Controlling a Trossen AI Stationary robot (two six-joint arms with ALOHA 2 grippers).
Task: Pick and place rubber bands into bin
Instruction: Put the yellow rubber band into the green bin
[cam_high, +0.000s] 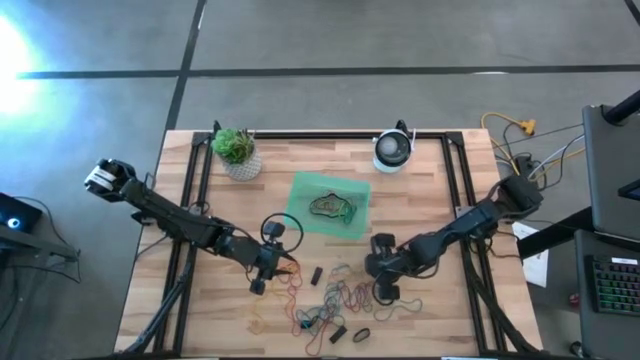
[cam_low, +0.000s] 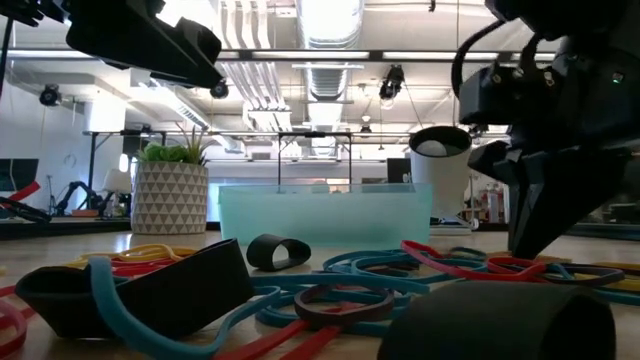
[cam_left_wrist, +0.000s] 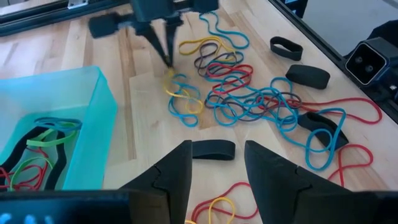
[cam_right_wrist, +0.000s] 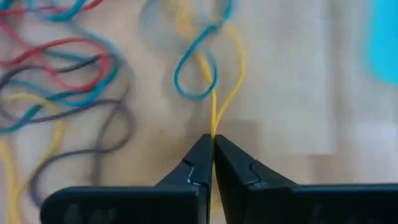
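Clutter of thin rubber bands (cam_high: 340, 298) — red, blue, yellow and dark loops — lay tangled on the pale wooden slat table (cam_high: 440, 215) near its front edge, between the two arms. From above the strands ran together, and I could not count them or follow any single one. A few broad black bands (cam_left_wrist: 213, 149) lay among them.

Behind the heap sat the shallow translucent green plastic tray (cam_high: 302, 212), with several bands already lying inside; from table height its frosted wall hid what it held.

The right gripper (cam_right_wrist: 213, 138) was down at the heap, its dark fingers pressed tight together on a thin yellow band (cam_right_wrist: 230, 87), which ran taut from the tips and crossed a blue loop (cam_right_wrist: 194, 78). How much of that yellow band lay beyond the crossing was too blurred to tell.

The left gripper (cam_left_wrist: 217, 163) hung just beside the heap on the left, its fingers spread apart with nothing between them, above one black band.

At the back edge stood a small white patterned pot with a green plant (cam_high: 238, 152) and a round white and dark device (cam_high: 393, 150). No writing or label was readable anywhere — the device's face was too small to make out.
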